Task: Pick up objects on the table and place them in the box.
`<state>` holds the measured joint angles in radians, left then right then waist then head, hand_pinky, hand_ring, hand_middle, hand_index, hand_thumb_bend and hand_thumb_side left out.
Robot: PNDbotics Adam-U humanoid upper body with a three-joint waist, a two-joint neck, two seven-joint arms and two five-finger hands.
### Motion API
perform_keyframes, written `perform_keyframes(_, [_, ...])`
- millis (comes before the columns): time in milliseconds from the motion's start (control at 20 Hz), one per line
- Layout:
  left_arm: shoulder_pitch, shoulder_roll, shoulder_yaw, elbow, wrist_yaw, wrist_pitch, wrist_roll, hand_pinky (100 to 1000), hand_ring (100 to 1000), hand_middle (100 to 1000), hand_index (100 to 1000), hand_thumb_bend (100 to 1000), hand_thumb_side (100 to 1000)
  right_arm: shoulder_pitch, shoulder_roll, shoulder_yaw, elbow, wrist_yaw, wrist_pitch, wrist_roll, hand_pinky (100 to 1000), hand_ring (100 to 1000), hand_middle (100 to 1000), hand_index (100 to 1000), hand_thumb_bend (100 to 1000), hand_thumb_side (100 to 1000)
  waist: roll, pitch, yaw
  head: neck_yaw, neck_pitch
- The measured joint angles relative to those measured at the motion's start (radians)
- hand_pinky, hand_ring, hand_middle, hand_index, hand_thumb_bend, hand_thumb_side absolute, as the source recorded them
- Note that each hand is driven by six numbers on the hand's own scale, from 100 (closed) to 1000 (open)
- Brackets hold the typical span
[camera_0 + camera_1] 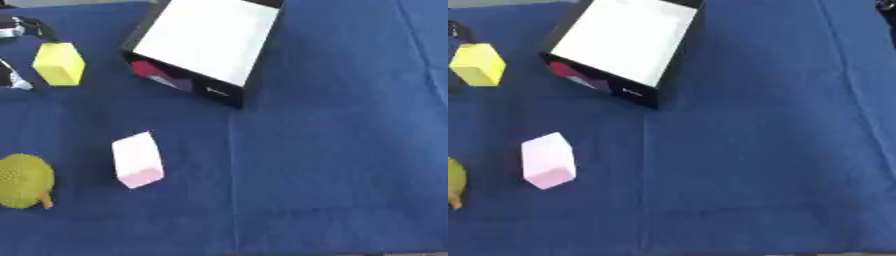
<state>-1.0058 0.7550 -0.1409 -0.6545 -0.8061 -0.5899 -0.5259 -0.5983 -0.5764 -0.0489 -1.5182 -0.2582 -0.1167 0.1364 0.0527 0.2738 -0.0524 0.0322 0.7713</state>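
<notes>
The yellow block [59, 63] is sitting beside my left hand's [19, 31] fingers at the upper left edge; I am not gripping it, my fingers wide open. Below my hand, a bumpy green-yellow fruit [24, 181] is lying on the blue cloth [332, 150]. Right of it, a pink block [137, 160] is resting. Further right of my hand, the black box [203, 44] is standing with its white inside showing.
</notes>
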Motion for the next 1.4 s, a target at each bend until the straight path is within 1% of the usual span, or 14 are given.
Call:
perform_keyframes(50, [0.0, 0.0, 0.002, 0.001, -0.002, 0.0, 0.0, 937, 908, 905, 896, 561, 100, 0.0, 0.0, 0.0, 0.001, 0.001, 0.0, 0.0, 1000, 1000, 1000, 918, 100, 470, 0.0, 0.001, -0.001, 0.001, 0.0])
perform_keyframes(100, [0.0, 0.0, 0.003, 0.001, -0.005, -0.001, 0.001, 934, 903, 899, 896, 540, 100, 0.0, 0.0, 0.0, 0.003, 0.003, 0.0, 0.0, 1000, 1000, 1000, 919, 100, 470, 0.0, 0.002, -0.001, 0.002, 0.0])
perform_keyframes(350, [-0.002, 0.0, 0.009, 0.005, -0.008, -0.005, 0.005, 921, 885, 880, 888, 503, 100, 0.0, 0.0, 0.0, 0.008, 0.007, 0.0, 0.0, 1000, 1000, 1000, 918, 100, 470, 0.0, 0.005, -0.002, 0.006, 0.0])
perform_keyframes(450, [-0.003, 0.0, 0.009, -0.001, -0.003, -0.007, 0.007, 922, 887, 881, 889, 512, 100, 0.0, 0.0, 0.0, 0.008, 0.008, -0.001, 0.0, 1000, 1000, 1000, 918, 100, 470, 0.0, 0.008, -0.002, 0.007, 0.0])
perform_keyframes(650, [-0.014, 0.001, 0.009, -0.026, 0.022, -0.006, 0.006, 922, 884, 874, 887, 497, 100, 0.0, 0.0, 0.0, 0.009, 0.008, -0.002, 0.0, 1000, 1000, 1000, 919, 100, 470, 0.0, 0.011, -0.002, 0.01, 0.0])
perform_keyframes(950, [-0.029, 0.006, 0.014, -0.045, 0.066, 0.014, -0.014, 922, 883, 877, 890, 490, 100, 0.0, 0.0, 0.0, 0.011, 0.008, -0.004, 0.003, 1000, 1000, 1000, 919, 100, 470, 0.0, 0.012, -0.002, 0.018, 0.0])
perform_keyframes(1200, [-0.044, 0.011, 0.031, -0.044, 0.079, 0.032, -0.032, 929, 884, 887, 893, 433, 100, -0.002, 0.0, 0.0, 0.012, 0.009, -0.006, 0.005, 1000, 1000, 1000, 919, 100, 470, 0.0, 0.023, -0.003, 0.019, 0.0])
perform_keyframes(1350, [-0.05, 0.011, 0.038, -0.034, 0.084, 0.044, -0.044, 937, 894, 901, 894, 429, 100, -0.008, 0.0, 0.0, 0.012, 0.011, -0.007, 0.006, 1000, 1000, 1000, 919, 100, 470, 0.0, 0.028, -0.006, 0.018, 0.0])
perform_keyframes(1400, [-0.051, 0.011, 0.04, -0.03, 0.084, 0.049, -0.049, 943, 897, 904, 896, 408, 100, -0.009, 0.0, 0.0, 0.012, 0.012, -0.008, 0.006, 1000, 1000, 1000, 918, 100, 470, 0.0, 0.029, -0.009, 0.018, 0.0])
